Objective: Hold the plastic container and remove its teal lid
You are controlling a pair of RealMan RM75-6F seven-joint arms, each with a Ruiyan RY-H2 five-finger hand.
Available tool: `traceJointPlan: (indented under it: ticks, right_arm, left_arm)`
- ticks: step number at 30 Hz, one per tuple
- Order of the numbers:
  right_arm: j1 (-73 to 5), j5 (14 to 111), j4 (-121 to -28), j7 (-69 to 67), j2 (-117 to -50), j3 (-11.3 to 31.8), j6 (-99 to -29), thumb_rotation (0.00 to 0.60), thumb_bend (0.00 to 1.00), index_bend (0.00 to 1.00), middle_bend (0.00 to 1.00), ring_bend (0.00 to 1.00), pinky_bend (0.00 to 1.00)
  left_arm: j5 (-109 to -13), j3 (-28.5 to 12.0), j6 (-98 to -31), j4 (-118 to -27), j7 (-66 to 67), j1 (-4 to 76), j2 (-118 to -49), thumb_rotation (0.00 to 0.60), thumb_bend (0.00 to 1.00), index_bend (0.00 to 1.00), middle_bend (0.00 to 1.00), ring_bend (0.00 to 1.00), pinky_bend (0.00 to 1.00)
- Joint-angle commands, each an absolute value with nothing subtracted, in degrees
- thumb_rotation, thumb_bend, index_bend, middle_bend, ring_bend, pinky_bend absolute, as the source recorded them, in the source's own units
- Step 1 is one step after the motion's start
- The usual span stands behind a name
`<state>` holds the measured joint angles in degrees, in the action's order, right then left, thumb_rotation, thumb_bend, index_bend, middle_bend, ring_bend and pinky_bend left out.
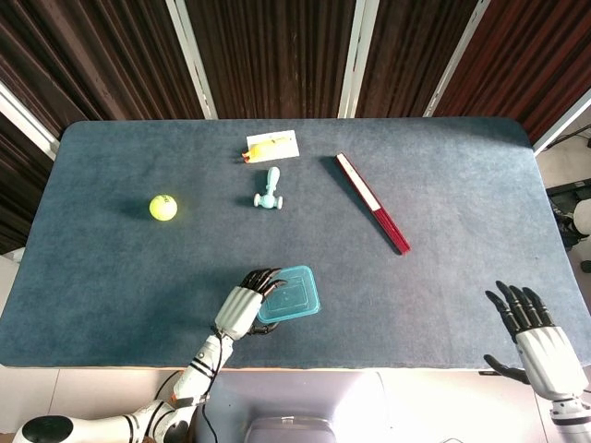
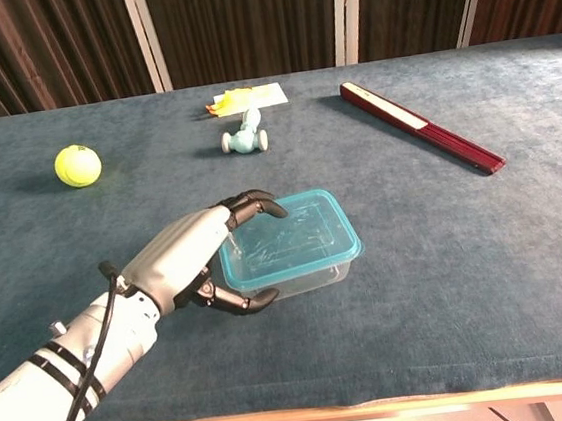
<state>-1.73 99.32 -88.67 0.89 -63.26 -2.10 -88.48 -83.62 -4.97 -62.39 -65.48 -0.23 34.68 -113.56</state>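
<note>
A clear plastic container with a teal lid (image 1: 291, 294) (image 2: 289, 242) lies on the blue table near the front edge. My left hand (image 1: 246, 305) (image 2: 190, 257) grips its left end, fingers curled over the lid's edge and thumb against the near wall. My right hand (image 1: 534, 335) hovers off the table's front right corner, fingers spread and holding nothing; only the head view shows it.
A yellow-green ball (image 1: 163, 207) (image 2: 77, 165) sits at the left. A teal toy (image 1: 268, 189) (image 2: 244, 135) and a yellow-and-white packet (image 1: 271, 146) (image 2: 246, 98) lie further back. A dark red folded fan (image 1: 372, 214) (image 2: 422, 138) lies diagonally at the right.
</note>
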Motion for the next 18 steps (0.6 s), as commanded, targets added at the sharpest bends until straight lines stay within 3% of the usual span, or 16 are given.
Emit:
traceJointPlan:
  ticks: [1,5,7,11,18]
  right_arm:
    - [-3.38,100.18,-88.09,2.68,-64.58,-1.4,-86.81,0.6,0.26,0.0,0.0,0.0,0.0]
    - [-7.56,101.98,-87.99,4.27,-66.17,-0.49,-82.36,0.6,0.26,0.08,0.0,0.0,0.0]
    - [-14.56,104.4,-86.53,4.92,-69.59,1.29,-75.16,0.6,0.26,0.19,0.0,0.0,0.0]
    - [-20.72,105.44,-83.13,2.44,-74.03,2.05,-69.16,0.6,0.26,0.34,0.0,0.0,0.0]
    - [-27.53,106.76,-75.56,-2.73,-82.86,2.26,-66.07,0.6,0.35,0.49,0.0,0.0,0.0]
  left_arm:
    - [-84.7,-3.97,-62.96,-65.06,-1.25,34.47,-113.45,0.6,0.42,0.22,0.44,0.37,0.46]
    - [-86.31,-2.61,-63.29,-64.85,-2.14,34.52,-113.42,0.6,0.42,0.22,0.43,0.37,0.46]
    - [-87.17,-2.61,-63.92,-64.6,-2.76,34.78,-113.52,0.6,0.42,0.22,0.43,0.37,0.45]
    - [-87.63,-2.58,-64.12,-64.83,-3.33,34.94,-113.31,0.6,0.41,0.21,0.44,0.37,0.46]
    - [-87.64,-2.53,-63.29,-65.11,-3.13,35.37,-113.46,0.6,0.41,0.21,0.44,0.37,0.46]
